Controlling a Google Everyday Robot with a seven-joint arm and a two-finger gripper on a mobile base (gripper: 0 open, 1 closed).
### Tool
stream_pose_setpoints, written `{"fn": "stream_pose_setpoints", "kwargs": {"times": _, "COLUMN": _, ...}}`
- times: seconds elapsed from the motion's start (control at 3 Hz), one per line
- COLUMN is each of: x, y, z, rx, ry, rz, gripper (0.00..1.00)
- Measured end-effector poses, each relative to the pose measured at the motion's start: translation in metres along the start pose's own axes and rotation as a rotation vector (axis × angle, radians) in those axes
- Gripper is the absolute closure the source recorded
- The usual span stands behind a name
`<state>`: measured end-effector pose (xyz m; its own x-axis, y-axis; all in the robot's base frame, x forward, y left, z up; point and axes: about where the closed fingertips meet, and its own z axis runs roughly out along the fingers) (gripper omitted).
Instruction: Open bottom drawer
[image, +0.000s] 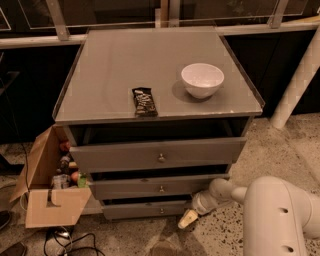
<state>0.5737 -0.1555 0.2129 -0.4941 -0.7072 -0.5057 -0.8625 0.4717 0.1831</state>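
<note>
Grey three-drawer cabinet (115, 75) with a flat top, seen from above and in front. The bottom drawer (135, 211), the slimmest grey flat front, sits at the cabinet's foot just above the floor; its small round metal knob (161, 210) is at mid-width of the cabinet front. The cream-tipped gripper (188, 219) on the white arm (222, 192) is low, off the cabinet's lower right front corner, just beside that drawer's right end and apparently not on the knob. Whether the gripper is open or closed: cannot tell. Judgement: the step is still the approach. It should slide left along the cabinet front to the knob, stay under the middle drawer's front, close squarely on the knob, then pull straight out from the cabinet, level, not sideways. An open brown cardboard box (52, 207) stands against the cabinet's left side, out of the pull path.
</note>
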Motion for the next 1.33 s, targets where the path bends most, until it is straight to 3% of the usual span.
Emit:
{"fn": "stream_pose_setpoints", "kwargs": {"times": 1.0, "x": 0.010, "y": 0.022, "z": 0.024, "rx": -0.011, "ry": 0.085, "rz": 0.035, "gripper": 0.00}}
{"fn": "stream_pose_setpoints", "kwargs": {"times": 1.33, "x": 0.017, "y": 0.052, "z": -0.039, "rx": -0.051, "ry": 0.051, "rz": 0.013, "gripper": 0.00}}
